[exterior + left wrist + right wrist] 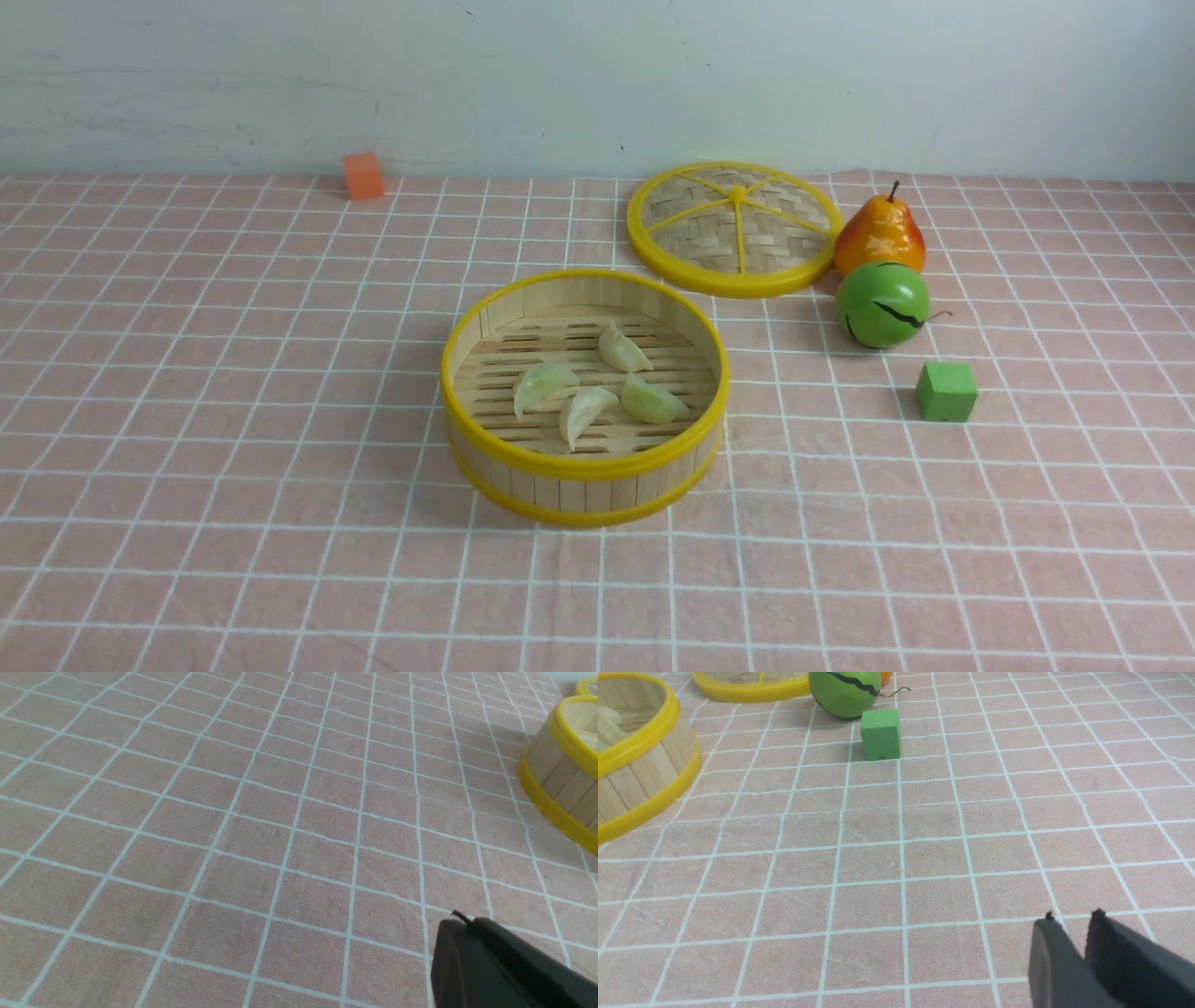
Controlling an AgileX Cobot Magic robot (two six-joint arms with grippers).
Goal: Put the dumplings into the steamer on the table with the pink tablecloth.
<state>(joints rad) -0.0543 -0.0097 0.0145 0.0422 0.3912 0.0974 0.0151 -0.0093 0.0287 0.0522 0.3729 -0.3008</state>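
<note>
Working across from your left: the left gripper (472, 926) shows only as one dark tip low over bare cloth, holding nothing, and its jaws are fully shut. An orange cube (363, 175) sits far back by the wall. In the middle, the steamer (583, 467) stands upright and uncovered, and all four dumplings (590, 383) lie on its slat floor, none left out on the pink tablecloth (233, 420). By that, you look to be at the end of the task, so the next move calls for no grasp, only keeping both arms clear of the basket. Behind it to the right lies the woven lid (733, 229), then a pear (878, 233), a green ball fruit (882, 304) and a green cube (946, 391). The right gripper (1071, 921) is nearly closed and empty. The table (140, 597) is fully covered by lightly wrinkled cloth, and a plain pale wall (597, 75) stands behind it.
</note>
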